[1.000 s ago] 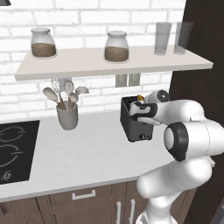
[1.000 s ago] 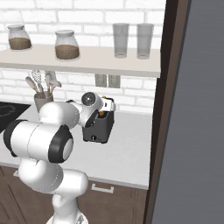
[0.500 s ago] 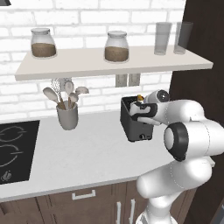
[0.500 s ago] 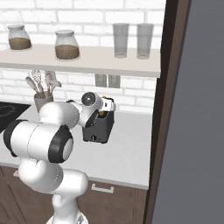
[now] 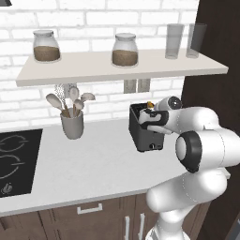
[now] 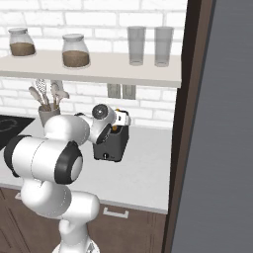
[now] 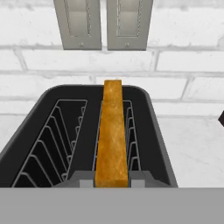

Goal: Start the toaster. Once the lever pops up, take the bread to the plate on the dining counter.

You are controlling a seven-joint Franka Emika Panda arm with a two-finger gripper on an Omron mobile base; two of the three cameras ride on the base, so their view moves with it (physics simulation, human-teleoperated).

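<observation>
Golden-tan bread (image 7: 112, 135) stands on edge in the right slot of the toaster (image 5: 146, 132) on the counter (image 5: 93, 164); its long axis runs straight ahead of the tool (image 5: 151, 115); the tool is pinched shut on the slice's near end, directly above the toaster.

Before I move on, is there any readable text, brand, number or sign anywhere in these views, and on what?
None readable.
The toaster carries no legible label or brand; its small pale knob is too small to tell any marking.
The jars and glasses on the shelf are unlabelled.
The hob shows ring outlines and a tiny symbol, too small to read.
</observation>
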